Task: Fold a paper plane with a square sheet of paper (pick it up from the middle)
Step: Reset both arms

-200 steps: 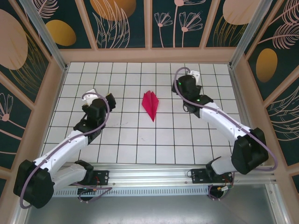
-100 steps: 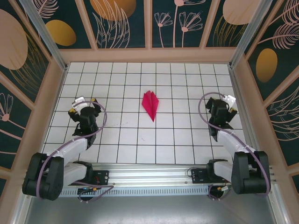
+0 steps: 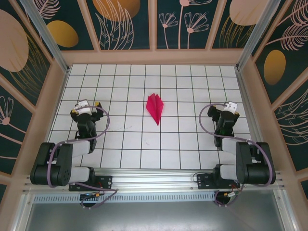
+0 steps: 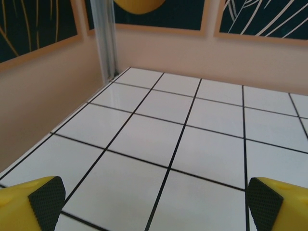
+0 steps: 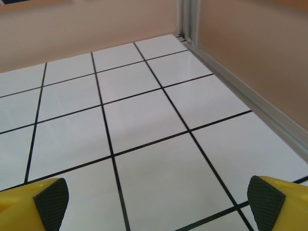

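Your paper plane [image 3: 155,108] lies folded in the middle of the table [image 3: 192,144], well apart from the left tool [image 3: 84,107] and the right tool [image 3: 229,107], both spread and empty. A new reach could crush its creases.

Top view high, looking down on table [image 3: 139,139] — wrist views low, close over same surface.

White-and-black left arm [image 3: 85,129], matching right arm [image 3: 224,126], bulky black shoulder housings [image 3: 50,166], looping mauve cables [image 3: 201,119], yellow fingers [image 4: 17,209] tipped with black cross-hatched pads [image 4: 46,199].
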Tool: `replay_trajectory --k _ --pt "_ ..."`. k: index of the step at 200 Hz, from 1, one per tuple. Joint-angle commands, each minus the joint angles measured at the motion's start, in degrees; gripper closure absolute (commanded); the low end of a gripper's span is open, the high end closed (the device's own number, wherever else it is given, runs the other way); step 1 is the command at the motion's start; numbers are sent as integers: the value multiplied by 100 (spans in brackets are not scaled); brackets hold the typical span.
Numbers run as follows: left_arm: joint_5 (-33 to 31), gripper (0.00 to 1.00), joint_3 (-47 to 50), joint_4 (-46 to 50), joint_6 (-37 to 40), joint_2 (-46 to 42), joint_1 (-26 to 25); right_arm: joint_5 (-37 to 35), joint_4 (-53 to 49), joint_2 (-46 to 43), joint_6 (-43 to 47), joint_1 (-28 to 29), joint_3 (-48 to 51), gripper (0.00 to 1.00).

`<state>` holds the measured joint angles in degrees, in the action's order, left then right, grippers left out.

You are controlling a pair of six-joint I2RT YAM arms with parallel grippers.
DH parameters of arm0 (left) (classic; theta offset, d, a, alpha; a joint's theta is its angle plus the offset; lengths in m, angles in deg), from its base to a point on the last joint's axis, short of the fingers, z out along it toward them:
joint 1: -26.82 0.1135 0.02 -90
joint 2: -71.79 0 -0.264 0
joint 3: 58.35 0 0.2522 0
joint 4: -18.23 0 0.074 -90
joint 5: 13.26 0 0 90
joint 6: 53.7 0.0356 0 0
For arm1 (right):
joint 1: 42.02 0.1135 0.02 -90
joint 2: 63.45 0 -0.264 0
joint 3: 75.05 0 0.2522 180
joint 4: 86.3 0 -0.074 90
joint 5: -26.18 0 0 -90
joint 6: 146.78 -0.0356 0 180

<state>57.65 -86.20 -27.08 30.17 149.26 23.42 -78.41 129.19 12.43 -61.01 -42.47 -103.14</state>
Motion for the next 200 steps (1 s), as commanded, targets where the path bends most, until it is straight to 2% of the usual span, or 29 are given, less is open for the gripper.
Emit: replay_trajectory --k 1,32,59,94,145,161,200 --pt "642 2 51 -730 165 163 144 547 939 127 221 -120 58 2" --pt "854 1 116 -1504 131 728 223 1158 1115 345 142 -271 -52 2" --pt "932 1 125 -1630 147 898 219 1531 1939 782 185 -259 142 2" --pt "942 1 210 -1921 185 1070 226 1400 2394 1251 428 -28 159 2" --pt "711 1 257 -2022 123 1075 227 1494 2210 1244 353 -120 87 1" --pt "792 1 346 -2196 154 1077 226 1494 2203 1241 353 -121 87 1" --pt "910 1 202 -1922 191 1086 226 1489 2205 1239 352 -122 86 1"
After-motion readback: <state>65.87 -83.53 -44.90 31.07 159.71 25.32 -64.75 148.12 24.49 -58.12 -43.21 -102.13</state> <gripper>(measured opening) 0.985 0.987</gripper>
